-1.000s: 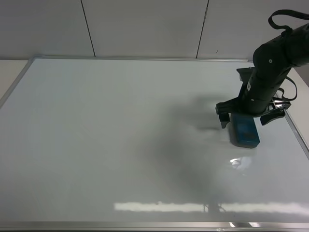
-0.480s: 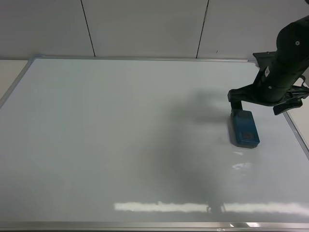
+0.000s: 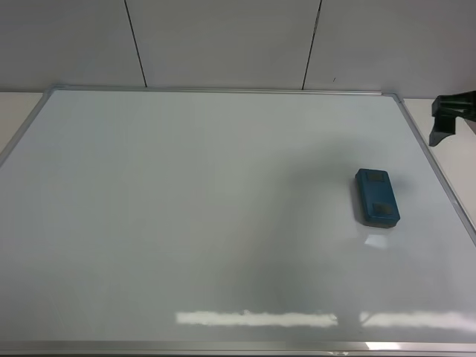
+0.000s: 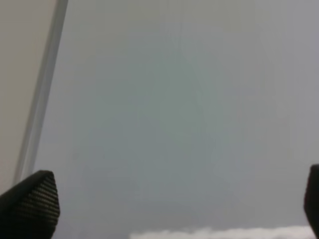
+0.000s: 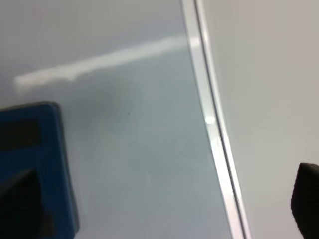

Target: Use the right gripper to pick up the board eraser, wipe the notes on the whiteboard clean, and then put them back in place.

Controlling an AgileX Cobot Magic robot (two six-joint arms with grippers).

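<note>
The teal-blue board eraser point(image 3: 377, 197) lies flat on the right part of the whiteboard point(image 3: 186, 208), untouched. No red notes show anywhere on the board. Only one black finger point(image 3: 444, 120) of my right gripper shows in the exterior high view, beyond the board's right frame and well apart from the eraser. In the right wrist view the right gripper point(image 5: 162, 206) is open and empty, with the eraser point(image 5: 35, 144) beside one fingertip. My left gripper point(image 4: 172, 209) is open and empty over bare board in the left wrist view.
The board's silver frame point(image 3: 435, 167) runs along the right side, with pale table surface point(image 3: 465, 160) beyond it. The frame also shows in the right wrist view point(image 5: 214, 134) and the left wrist view point(image 4: 40, 99). A panelled wall point(image 3: 223, 41) stands behind.
My right gripper has let go of the eraser, risen and drawn back to the right, almost out of the exterior view. The eraser stays where it was set down.
</note>
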